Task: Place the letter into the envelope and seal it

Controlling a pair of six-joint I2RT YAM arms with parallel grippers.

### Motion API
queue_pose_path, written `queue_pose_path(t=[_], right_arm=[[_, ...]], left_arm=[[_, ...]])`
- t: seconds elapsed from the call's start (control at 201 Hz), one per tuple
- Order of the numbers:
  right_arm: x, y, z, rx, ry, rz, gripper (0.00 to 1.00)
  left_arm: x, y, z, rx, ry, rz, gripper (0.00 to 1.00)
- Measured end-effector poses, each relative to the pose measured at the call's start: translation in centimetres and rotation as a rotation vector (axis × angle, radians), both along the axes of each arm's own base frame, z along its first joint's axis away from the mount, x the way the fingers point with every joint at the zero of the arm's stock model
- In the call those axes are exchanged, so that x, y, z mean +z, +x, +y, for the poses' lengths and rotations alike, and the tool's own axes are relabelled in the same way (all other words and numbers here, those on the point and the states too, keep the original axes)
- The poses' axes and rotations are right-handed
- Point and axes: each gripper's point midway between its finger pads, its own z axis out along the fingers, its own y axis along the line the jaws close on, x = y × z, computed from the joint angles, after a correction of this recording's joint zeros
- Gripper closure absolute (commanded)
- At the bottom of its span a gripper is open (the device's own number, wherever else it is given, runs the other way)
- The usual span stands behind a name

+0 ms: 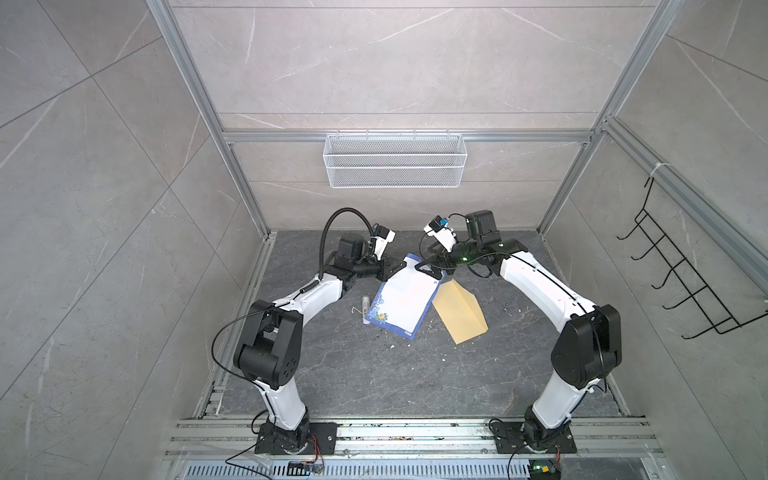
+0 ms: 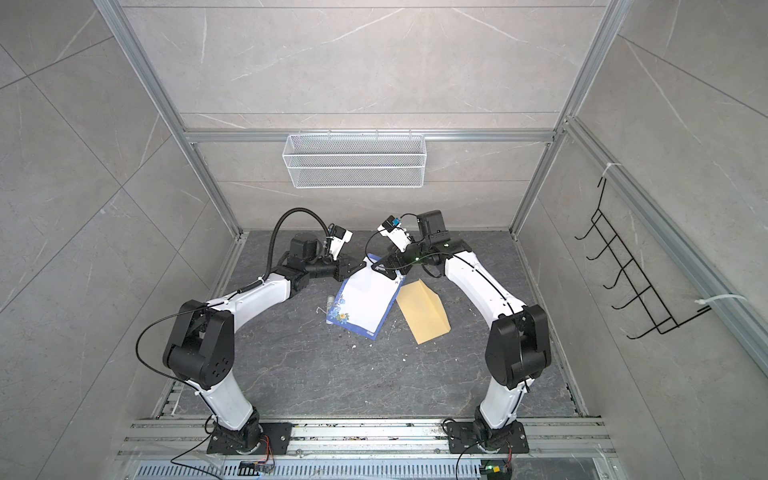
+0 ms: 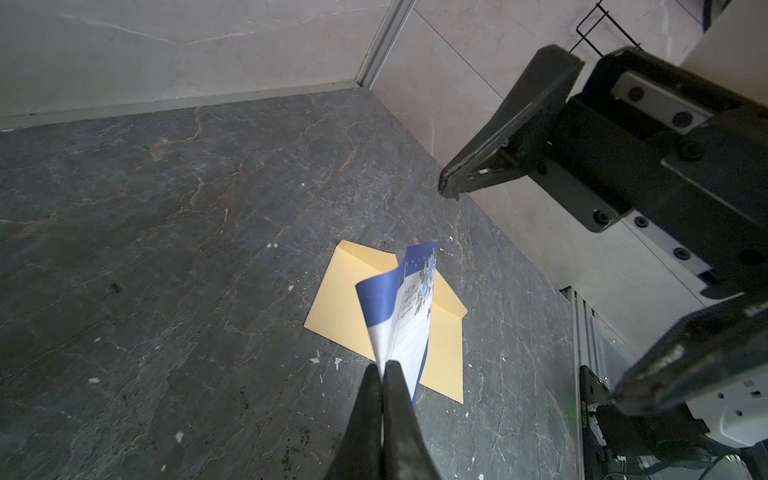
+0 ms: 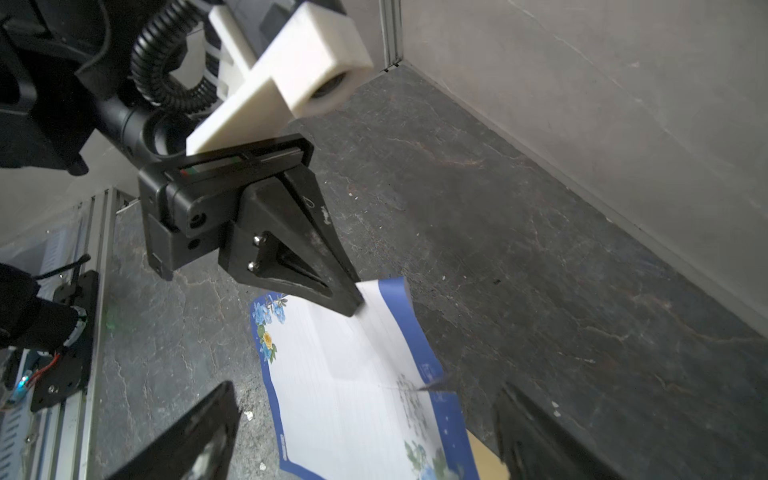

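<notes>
The whole letter (image 1: 401,299) is lifted off the tabletop (image 1: 374,374). My left gripper (image 1: 392,267) is pinched tight on its far left corner. In the left wrist view my fingertips (image 3: 372,382) press together with the paper curling out from between them. The rest of the sheet slopes down toward me, and its near end, with the flower print, hangs over the dark stone around the middle of the tabletop. My right gripper (image 1: 430,269) stands over the sheet's far right corner with its jaws wide apart, gripping nothing. In the right wrist view the sheet runs between and below the two fingers, and I cannot tell whether either touches it. The envelope (image 1: 459,309) lies flat just right of the letter, its left edge meeting or slipping under the sheet's right edge. A small pale cylinder (image 1: 365,304) lies at the letter's left edge, partly hidden by it.
</notes>
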Motion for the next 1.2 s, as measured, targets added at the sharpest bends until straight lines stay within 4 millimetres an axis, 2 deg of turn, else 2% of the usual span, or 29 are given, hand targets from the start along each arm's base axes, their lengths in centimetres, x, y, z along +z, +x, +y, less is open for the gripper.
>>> queue_pose_path(t=[0.259, 0.458, 0.593, 0.667, 0.777, 0.842, 1.056, 1.15, 1.2], right_arm=[[0.3, 1.0, 0.9, 0.100, -0.050, -0.039, 0.25], [-1.1, 0.4, 1.3, 0.164, -0.070, 0.023, 0.48], [-2.0, -0.1, 1.5, 0.193, -0.069, 0.056, 0.67], [-2.2, -0.2, 1.5, 0.205, -0.069, 0.060, 0.80], [-2.1, -0.5, 1.6, 0.219, -0.070, 0.054, 0.92], [-2.0, -0.5, 1.7, 0.225, -0.070, 0.046, 1.00], [-1.7, -0.6, 1.9, 0.242, -0.092, 0.005, 1.00], [-0.8, -1.3, 1.9, 0.259, -0.132, -0.062, 1.00], [0.2, -2.1, 2.0, 0.272, -0.158, -0.114, 1.00]], left_arm=[[1.7, -0.9, -0.3, -0.021, -0.008, -0.052, 0.95], [2.1, -1.4, -0.1, -0.025, -0.005, -0.067, 0.94], [2.1, -1.5, -0.2, -0.030, -0.003, -0.067, 0.94], [2.1, -1.6, -0.2, -0.031, -0.003, -0.067, 0.94], [2.0, -1.6, -0.3, -0.033, -0.001, -0.065, 0.91], [2.0, -1.6, -0.3, -0.032, 0.000, -0.068, 0.79], [2.5, -2.7, 0.5, -0.021, 0.022, -0.097, 0.29], [3.5, -4.1, 1.7, 0.007, 0.034, -0.142, 0.08], [4.1, -5.2, 2.3, 0.017, 0.031, -0.166, 0.02]])
